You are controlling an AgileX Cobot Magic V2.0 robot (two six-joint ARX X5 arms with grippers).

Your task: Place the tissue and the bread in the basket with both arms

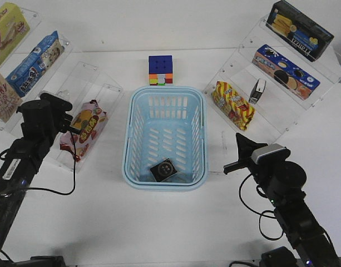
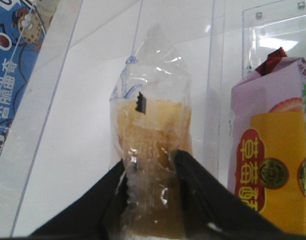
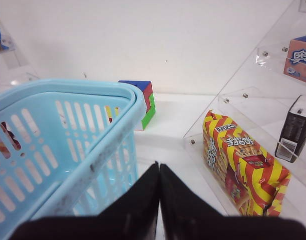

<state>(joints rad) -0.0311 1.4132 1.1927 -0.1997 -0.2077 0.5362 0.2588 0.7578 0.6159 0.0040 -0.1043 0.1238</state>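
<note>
The light-blue basket (image 1: 129,133) stands in the middle of the table. The tissue (image 1: 164,169), a small black pack, lies inside it near the front wall. The bread (image 2: 152,125), tan-yellow in clear wrap, stands upright on the left clear shelf. My left gripper (image 2: 150,167) is shut on its lower part, one finger pressed against each side. In the front view my left gripper (image 1: 64,111) hides the bread. My right gripper (image 1: 241,140) is shut and empty, just right of the basket (image 3: 68,130); its shut tips (image 3: 159,167) show in the right wrist view.
A red-pink packet (image 1: 84,128) and a blue biscuit box (image 1: 35,62) flank the bread on the left shelves. The right shelves hold a striped snack bag (image 1: 232,104), a second small black-and-white pack (image 1: 259,90) and boxes. A puzzle cube (image 1: 160,70) sits behind the basket.
</note>
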